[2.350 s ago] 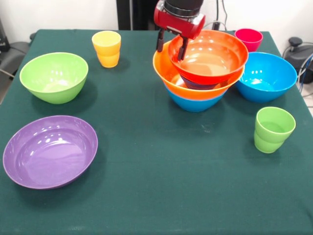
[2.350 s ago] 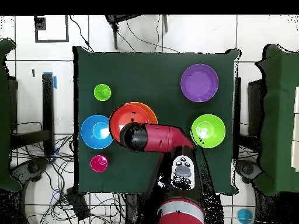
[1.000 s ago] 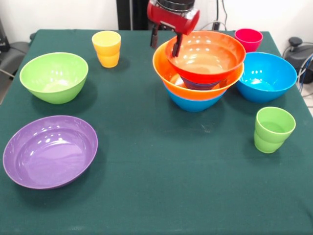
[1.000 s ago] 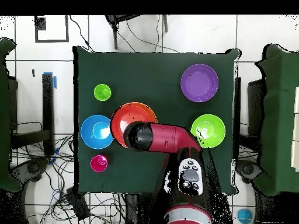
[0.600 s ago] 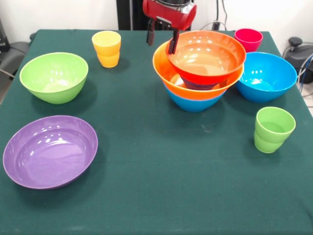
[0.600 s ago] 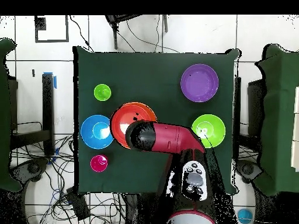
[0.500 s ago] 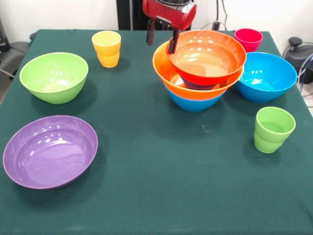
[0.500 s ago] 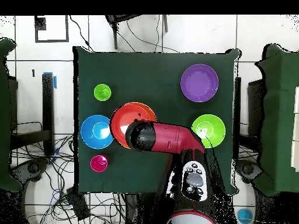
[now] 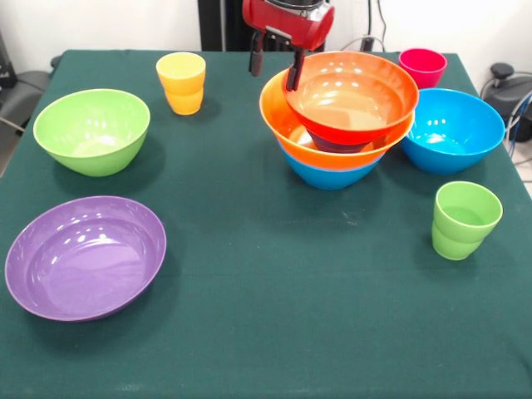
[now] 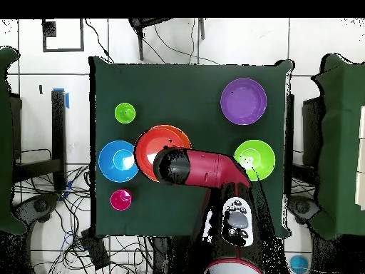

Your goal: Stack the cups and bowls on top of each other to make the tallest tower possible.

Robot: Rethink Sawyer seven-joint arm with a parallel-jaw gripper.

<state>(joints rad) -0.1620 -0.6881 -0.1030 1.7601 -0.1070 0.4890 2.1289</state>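
The tower (image 9: 341,125) stands at the table's far middle: a blue bowl (image 9: 331,172) lowest, a yellow-orange bowl (image 9: 278,116) in it, a small dark blue bowl (image 9: 332,143) peeking out, and an orange-red bowl (image 9: 353,96) tilted on top. My gripper (image 9: 274,66) hangs open and empty just above the tower's far-left rim. Free bowls are lime green (image 9: 91,129), purple (image 9: 83,253) and blue (image 9: 453,129). The cups stand apart: yellow (image 9: 181,81), red-pink (image 9: 422,65), light green (image 9: 464,219). In the overhead view my arm (image 10: 192,168) covers part of the tower (image 10: 151,148) and hides the yellow cup.
The green table (image 9: 274,316) is edged by white floor with cables (image 10: 64,214). Overhead, the blue bowl (image 10: 117,160), green cup (image 10: 125,113), pink cup (image 10: 120,200), purple bowl (image 10: 243,101) and lime bowl (image 10: 254,159) ring the tower.
My gripper, earlier astride the orange-red bowl's rim, has let go, risen and shifted off the rim toward the yellow cup. The bowl stays on the tower. Nothing has moved in the last half second.
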